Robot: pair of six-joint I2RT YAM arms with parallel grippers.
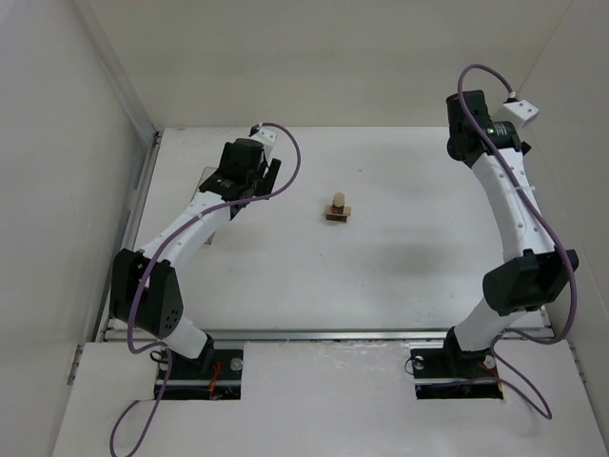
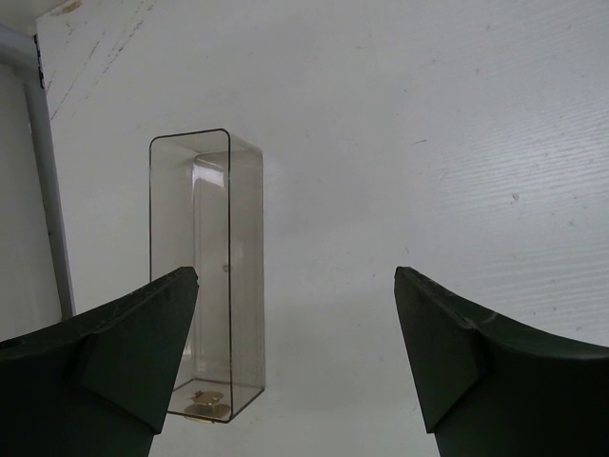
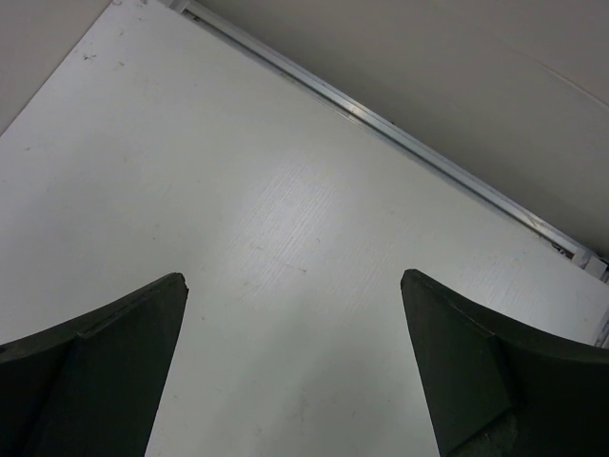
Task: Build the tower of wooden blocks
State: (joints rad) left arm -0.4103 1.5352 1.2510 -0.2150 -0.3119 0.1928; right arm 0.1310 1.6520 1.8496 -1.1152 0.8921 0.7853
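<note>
**Gripper state.** The left gripper (image 2: pixel 295 286) has its jaws set wide apart, with nothing between them. The right gripper (image 3: pixel 293 281) is in the same condition: jaws wide apart, with only bare table (image 3: pixel 285 190) in the gap.

**Location of the work.** The wood block tower (image 1: pixel 336 209) stands on the table between the two arms, well apart from both sets of jaws. It appears in neither wrist view. From above, a pale cylinder (image 1: pixel 336 201) sits on top of a darker, wider base. The pieces under it are too small to tell apart.

**Other items.** A clear plastic box (image 2: pixel 205 276) lies flat ahead of the left jaws, offset toward the left-hand finger (image 2: pixel 124 352). That finger hides part of its lower edge. The box is not inside the gap. A small gold-coloured item lies at its bottom, and what it is cannot be told.

**Assessment.** No loose blocks are visible near either set of jaws, and the cylinder already caps the stack, so the build is probably complete or nearly so. Holding both grippers empty and away from the tower keeps the fingers from knocking a light, unfastened stack. The main risk is a sideways sweep of the left arm, which could catch either the box or the tower.
</note>
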